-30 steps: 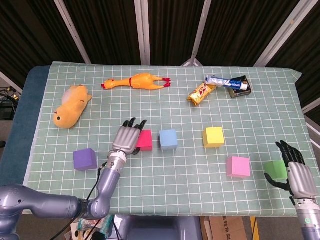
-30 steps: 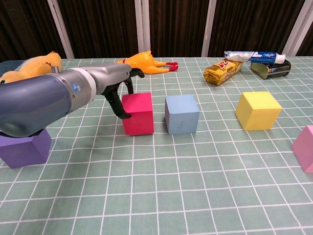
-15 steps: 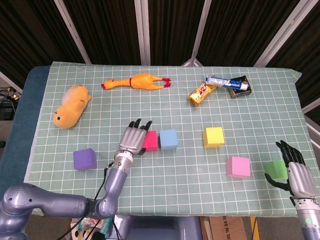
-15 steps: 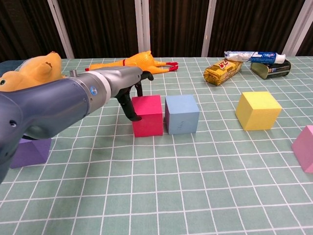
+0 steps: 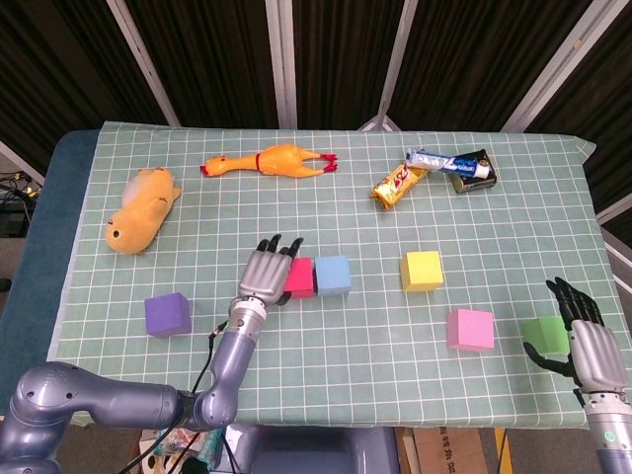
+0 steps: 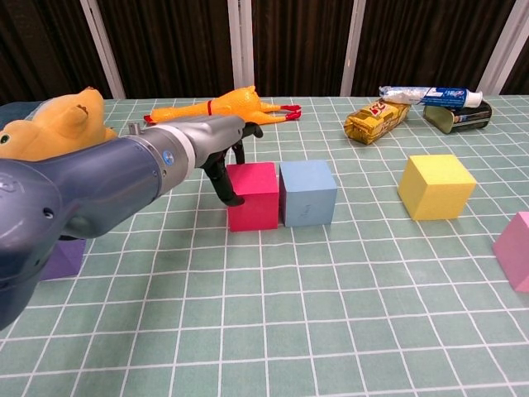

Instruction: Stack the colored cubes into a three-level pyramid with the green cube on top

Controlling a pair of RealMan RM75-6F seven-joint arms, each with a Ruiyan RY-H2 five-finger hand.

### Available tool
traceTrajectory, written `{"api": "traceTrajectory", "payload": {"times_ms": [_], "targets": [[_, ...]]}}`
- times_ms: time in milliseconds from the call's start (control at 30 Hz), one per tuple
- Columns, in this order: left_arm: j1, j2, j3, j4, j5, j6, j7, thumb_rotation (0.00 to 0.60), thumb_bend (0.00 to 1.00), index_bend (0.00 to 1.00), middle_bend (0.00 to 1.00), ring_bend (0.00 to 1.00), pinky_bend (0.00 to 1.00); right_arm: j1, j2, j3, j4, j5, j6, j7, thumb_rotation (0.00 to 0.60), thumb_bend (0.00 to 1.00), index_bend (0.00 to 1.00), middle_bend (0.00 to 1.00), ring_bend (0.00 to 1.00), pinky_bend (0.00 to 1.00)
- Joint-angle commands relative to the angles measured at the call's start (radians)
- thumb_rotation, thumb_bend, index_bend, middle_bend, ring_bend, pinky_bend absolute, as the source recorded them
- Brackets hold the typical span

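The red cube (image 5: 301, 277) (image 6: 254, 196) stands side by side with the blue cube (image 5: 333, 276) (image 6: 307, 193) near the table's middle, a narrow gap still between them. My left hand (image 5: 266, 272) (image 6: 227, 157) presses its spread fingers against the red cube's left side and holds nothing. A yellow cube (image 5: 423, 271) (image 6: 436, 186) sits to the right of them, a pink cube (image 5: 469, 329) (image 6: 516, 249) further right and nearer. The purple cube (image 5: 167, 314) (image 6: 63, 258) lies at the left. My right hand (image 5: 588, 343) hovers open beside the green cube (image 5: 544, 336) at the front right edge.
An orange plush capybara (image 5: 142, 208), a rubber chicken (image 5: 272, 161), a snack bar (image 5: 398, 184), a toothpaste tube (image 5: 449, 163) and a dark tin (image 5: 472, 172) lie along the far side of the checked cloth (image 5: 346, 336). The table's front edge is close to my right hand.
My left hand pushed the red cube to the right until it nearly met the blue cube. The right hand has stayed put.
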Motion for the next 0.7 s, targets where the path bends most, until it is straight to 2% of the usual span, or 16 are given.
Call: {"api": "traceTrajectory", "payload": {"times_ms": [33, 700], "targets": [[0.0, -0.004, -0.003, 0.004, 0.009, -0.002, -0.011, 0.6, 0.37, 0.02, 0.31, 0.07, 0.14, 0.0, 0.0, 0.0, -0.001, 0.001, 0.0, -0.001, 0.6, 0.28, 0.0, 0.0, 0.0, 0.0], [-0.016, -0.025, -0.009, 0.041, 0.017, -0.013, -0.007, 0.6, 0.37, 0.02, 0.31, 0.07, 0.14, 0.0, 0.001, 0.001, -0.005, 0.007, -0.003, -0.003, 0.6, 0.28, 0.0, 0.0, 0.0, 0.0]]}}
